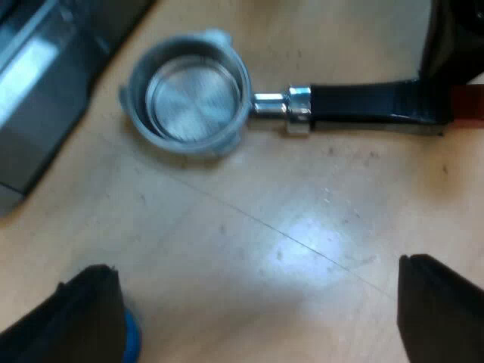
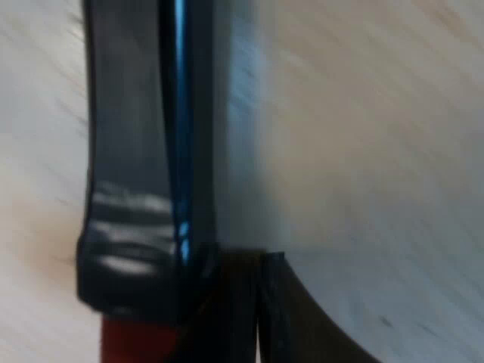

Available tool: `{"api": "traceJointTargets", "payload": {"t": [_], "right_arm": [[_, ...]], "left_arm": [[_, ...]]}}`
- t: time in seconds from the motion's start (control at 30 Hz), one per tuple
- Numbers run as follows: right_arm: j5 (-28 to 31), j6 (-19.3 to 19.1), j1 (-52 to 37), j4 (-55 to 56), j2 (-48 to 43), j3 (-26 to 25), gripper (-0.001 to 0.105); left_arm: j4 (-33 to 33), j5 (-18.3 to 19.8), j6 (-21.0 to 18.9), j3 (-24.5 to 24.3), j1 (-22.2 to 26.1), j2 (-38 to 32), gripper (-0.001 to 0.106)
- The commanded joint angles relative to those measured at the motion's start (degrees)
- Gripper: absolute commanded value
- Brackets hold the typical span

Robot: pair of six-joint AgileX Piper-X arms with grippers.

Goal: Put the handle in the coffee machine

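Observation:
The metal holder lies flat on the wooden table, its round basket [image 1: 189,94] open upward and empty. Its dark handle [image 1: 370,103] runs away from the basket to a red end [image 1: 470,102]. My left gripper [image 1: 261,321] hovers above the table beside the holder, open wide with only bare wood between its fingers [image 1: 83,318]. My right gripper [image 1: 451,45] is at the handle where the dark part meets the red. In the right wrist view the dark handle [image 2: 144,151] and its red end [image 2: 132,340] lie very close against my right gripper [image 2: 261,318].
The espresso machine's grey body [image 1: 38,98] stands close to the basket side of the holder. A small blue patch [image 1: 132,336] shows by one left finger; what it is cannot be told. Bare wooden table [image 1: 302,227] lies under the left gripper.

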Motion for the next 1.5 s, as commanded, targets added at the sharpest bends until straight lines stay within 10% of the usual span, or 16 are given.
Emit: {"api": "traceJointTargets", "payload": {"t": [0.03, 0.7, 1.5], "right_arm": [[-1.3, 0.2, 0.8, -0.3, 1.3, -2.3, 0.000], [-5.5, 1.2, 5.2, -10.5, 8.0, -11.2, 0.000], [6.6, 1.0, 5.2, -13.9, -0.2, -11.2, 0.000]], "left_arm": [[1.3, -1.4, -0.6, 0.0, 1.0, -0.2, 0.075], [13.5, -5.6, 1.3, -6.7, 4.0, -4.4, 0.075], [18.8, -2.6, 0.3, -7.6, 8.1, -16.1, 0.075]]}}
